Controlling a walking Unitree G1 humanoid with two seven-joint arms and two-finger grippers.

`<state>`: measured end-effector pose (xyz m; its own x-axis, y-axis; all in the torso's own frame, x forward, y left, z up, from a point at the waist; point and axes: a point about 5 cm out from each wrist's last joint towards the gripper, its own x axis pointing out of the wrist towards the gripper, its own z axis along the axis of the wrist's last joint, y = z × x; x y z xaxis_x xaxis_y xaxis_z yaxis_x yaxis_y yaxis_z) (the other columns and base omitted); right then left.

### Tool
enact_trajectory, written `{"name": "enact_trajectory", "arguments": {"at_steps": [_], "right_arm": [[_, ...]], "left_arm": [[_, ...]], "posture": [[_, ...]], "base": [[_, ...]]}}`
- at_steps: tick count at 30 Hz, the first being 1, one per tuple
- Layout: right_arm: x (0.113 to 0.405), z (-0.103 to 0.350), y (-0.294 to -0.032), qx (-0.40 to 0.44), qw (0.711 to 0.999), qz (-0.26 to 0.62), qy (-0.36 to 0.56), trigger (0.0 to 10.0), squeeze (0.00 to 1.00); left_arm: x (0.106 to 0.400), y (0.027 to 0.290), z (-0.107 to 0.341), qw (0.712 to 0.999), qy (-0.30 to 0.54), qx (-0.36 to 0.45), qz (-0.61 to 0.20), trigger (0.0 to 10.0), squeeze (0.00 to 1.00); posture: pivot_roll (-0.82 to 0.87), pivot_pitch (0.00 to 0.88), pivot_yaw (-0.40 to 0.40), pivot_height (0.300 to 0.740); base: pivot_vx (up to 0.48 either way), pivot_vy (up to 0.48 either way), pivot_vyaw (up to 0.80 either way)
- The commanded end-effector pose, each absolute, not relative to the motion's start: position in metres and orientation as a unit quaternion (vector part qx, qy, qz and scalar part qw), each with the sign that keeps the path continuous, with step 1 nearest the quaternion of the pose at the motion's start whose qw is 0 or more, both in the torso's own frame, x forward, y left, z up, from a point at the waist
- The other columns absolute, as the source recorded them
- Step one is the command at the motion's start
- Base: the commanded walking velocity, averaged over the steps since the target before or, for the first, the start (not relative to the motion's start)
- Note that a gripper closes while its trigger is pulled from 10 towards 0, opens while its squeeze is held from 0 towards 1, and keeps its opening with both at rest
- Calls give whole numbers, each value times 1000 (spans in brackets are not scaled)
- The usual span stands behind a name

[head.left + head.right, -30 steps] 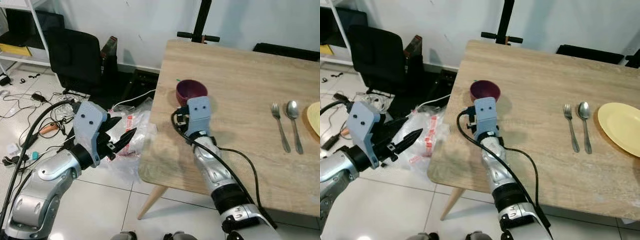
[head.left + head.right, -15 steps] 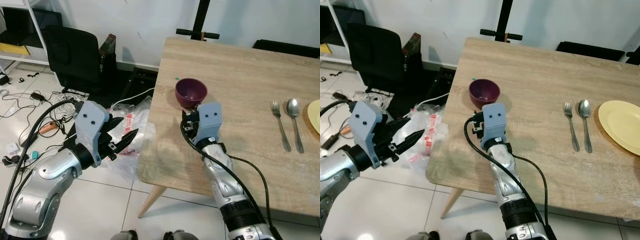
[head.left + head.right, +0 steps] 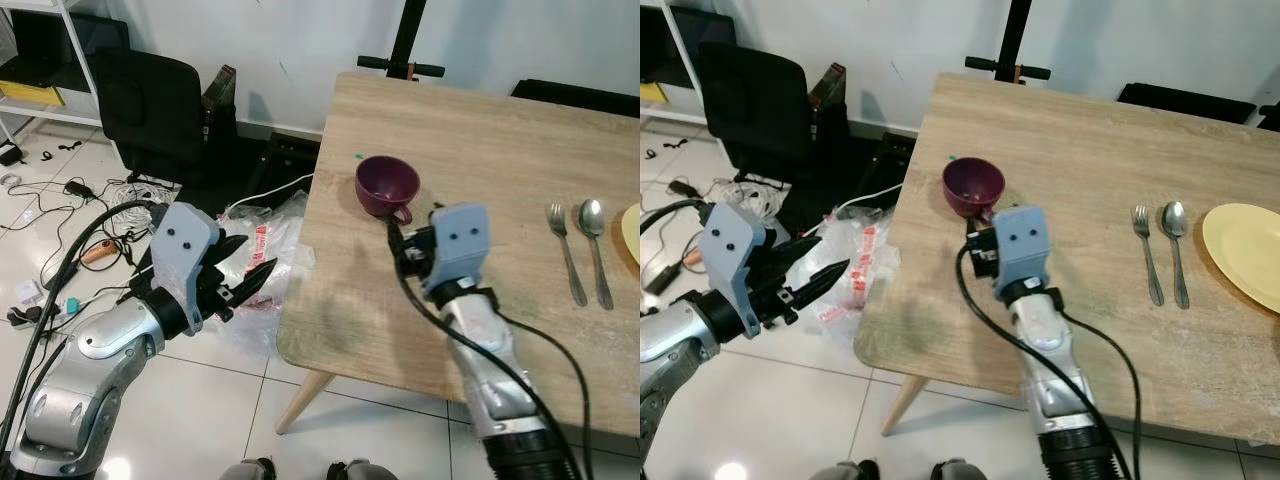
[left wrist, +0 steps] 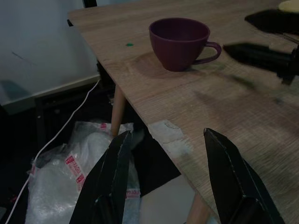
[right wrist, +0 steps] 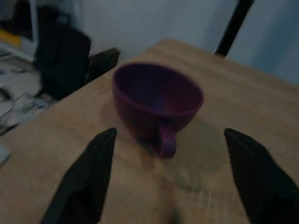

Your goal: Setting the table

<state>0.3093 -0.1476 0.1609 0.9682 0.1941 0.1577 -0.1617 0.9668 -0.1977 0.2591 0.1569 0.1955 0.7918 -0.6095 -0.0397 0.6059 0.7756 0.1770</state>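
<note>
A purple cup (image 3: 387,186) stands upright on the wooden table (image 3: 480,150), near its left edge, with the handle turned toward me. My right gripper (image 5: 168,134) hovers just short of the cup, open. Its two fingers (image 5: 88,177) are spread to either side of the handle without touching it. In the left eye view the gripper (image 3: 403,238) sits under its grey wrist block. My left gripper (image 3: 252,258) is off the table's left edge, above the floor, open and holding nothing. A fork (image 3: 566,254), a spoon (image 3: 592,240) and a yellow plate (image 3: 1250,255) lie at the table's right.
A black chair (image 3: 150,110) stands at the back left. A clear plastic bag (image 3: 265,250) lies on the tiled floor beside the table leg (image 3: 300,400), with loose cables (image 3: 60,200) further left. A black stand (image 3: 405,40) rises behind the table.
My right gripper has drawn back from the cup, toward me and to the right, leaving it standing free. The left arm has stayed where it was.
</note>
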Motion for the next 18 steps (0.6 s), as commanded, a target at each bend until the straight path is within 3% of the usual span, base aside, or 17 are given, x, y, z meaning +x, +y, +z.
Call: {"name": "enact_trajectory", "arguments": {"at_steps": [1,18], "right_arm": [[310,144,-147,-63,991,112,-41,10000,0],[348,138,-151,13,991,134,-19,10000,0]], "left_arm": [[260,155,192,940,-1,87,-331,10000,0],[259,156,195,942,-5,87,-325,10000,0]], "posture": [[-27,91,21,740],[0,98,16,740]], "base": [[0,0,0],[0,0,0]]}}
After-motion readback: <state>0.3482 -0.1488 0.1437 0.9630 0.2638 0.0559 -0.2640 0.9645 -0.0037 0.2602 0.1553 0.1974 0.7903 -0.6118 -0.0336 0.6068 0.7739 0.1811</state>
